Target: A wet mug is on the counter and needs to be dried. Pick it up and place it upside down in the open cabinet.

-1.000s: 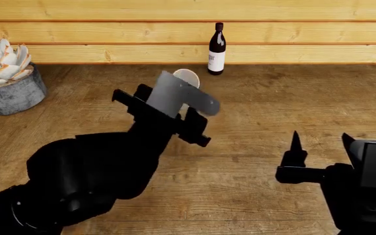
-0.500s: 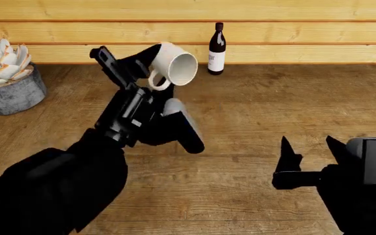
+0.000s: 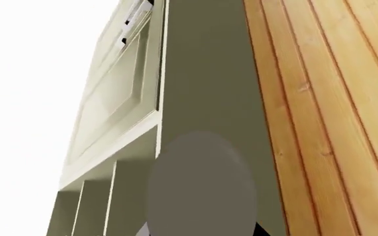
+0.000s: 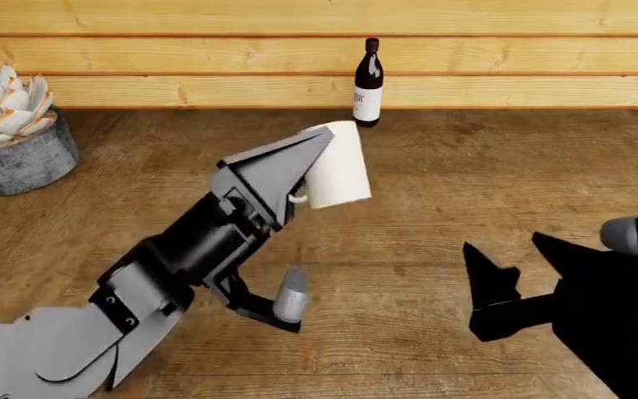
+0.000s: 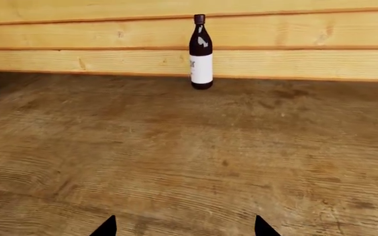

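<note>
The left gripper (image 4: 310, 170) clamps the mug (image 4: 337, 166) high above the counter (image 4: 463, 191), so a weak pinch could drop it, while the right gripper (image 4: 518, 266) idles with fingers spread.

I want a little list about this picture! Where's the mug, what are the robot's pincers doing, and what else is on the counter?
mug: white mug, lifted off the counter, lying tilted
left pincer: shut on the mug
right pincer: open, holding nothing, low over the counter
bottle: dark wine bottle standing by the plank wall
plant: potted succulent at the counter's left
cabinet: pale cabinet, seen from the left wrist

mug (image 4: 337, 165) handle (mostly) behind left pincer (image 4: 296, 179)
</note>
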Motion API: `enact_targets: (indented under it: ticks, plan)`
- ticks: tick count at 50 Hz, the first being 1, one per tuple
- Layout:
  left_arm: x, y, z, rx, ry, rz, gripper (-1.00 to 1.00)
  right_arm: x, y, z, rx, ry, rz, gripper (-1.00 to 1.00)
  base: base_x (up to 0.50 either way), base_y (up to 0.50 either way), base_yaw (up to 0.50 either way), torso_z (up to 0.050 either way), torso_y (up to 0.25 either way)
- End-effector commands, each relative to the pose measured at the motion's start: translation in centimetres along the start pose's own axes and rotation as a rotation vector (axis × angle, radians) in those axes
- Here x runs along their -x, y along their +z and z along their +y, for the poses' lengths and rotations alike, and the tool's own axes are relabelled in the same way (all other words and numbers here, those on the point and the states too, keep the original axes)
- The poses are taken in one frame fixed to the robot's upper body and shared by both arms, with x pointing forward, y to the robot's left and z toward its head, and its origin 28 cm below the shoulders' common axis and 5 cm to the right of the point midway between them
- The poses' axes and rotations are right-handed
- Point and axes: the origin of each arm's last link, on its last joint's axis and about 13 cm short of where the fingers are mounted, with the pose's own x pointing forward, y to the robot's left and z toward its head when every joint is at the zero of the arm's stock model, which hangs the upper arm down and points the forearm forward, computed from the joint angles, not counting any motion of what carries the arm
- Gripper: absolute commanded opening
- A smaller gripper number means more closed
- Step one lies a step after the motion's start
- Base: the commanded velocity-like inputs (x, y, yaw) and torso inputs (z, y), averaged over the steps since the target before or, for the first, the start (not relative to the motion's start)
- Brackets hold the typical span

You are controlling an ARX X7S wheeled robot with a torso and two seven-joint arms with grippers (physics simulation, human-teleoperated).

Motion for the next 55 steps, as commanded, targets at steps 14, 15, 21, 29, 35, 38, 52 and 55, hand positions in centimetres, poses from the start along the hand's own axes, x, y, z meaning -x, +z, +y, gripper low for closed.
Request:
enact_targets:
  ticks: [14,15,21,29,35,38,52,55]
  plan:
    - [0.2,-1.7,-1.0,-0.227,0.178,-0.175,-1.00,1.3,3.1,-1.9,-0.073,0.264,0.237,1.00,0.00,0.00,0.00,0.000,0.001]
    - [0.2,-1.7,-1.0,-0.230,0.184,-0.173,-1.00,1.2,3.2,-1.9,-0.075,0.269,0.244,1.00,0.00,0.00,0.00,0.000,0.000]
    - [0.1,-2.3,-1.0,-0.281,0.227,-0.177,-1.00,1.0,4.0,-2.1,-0.078,0.305,0.298,1.00,0.00,0.00,0.00,0.000,0.000]
    - [0.0,-2.3,-0.9,-0.318,0.285,-0.229,-1.00,1.1,5.2,-1.8,-0.080,0.373,0.341,1.00,0.00,0.00,0.00,0.000,0.000]
    - [0.0,-2.2,-0.8,-0.317,0.306,-0.257,-1.00,0.8,6.3,-1.8,-0.081,0.420,0.355,1.00,0.00,0.00,0.00,0.000,0.000]
    - [-0.1,-2.2,-0.6,-0.315,0.316,-0.265,-1.00,0.7,7.0,-1.8,-0.079,0.431,0.344,1.00,0.00,0.00,0.00,0.000,0.000]
    - [-0.4,-2.1,-0.4,-0.311,0.336,-0.289,-1.00,1.0,8.1,-1.3,-0.064,0.457,0.309,1.00,0.00,0.00,0.00,0.000,0.001]
    - [-0.4,-2.0,-0.6,-0.308,0.337,-0.289,-1.00,1.0,8.0,-1.3,-0.061,0.475,0.312,1.00,0.00,0.00,0.00,0.000,0.000]
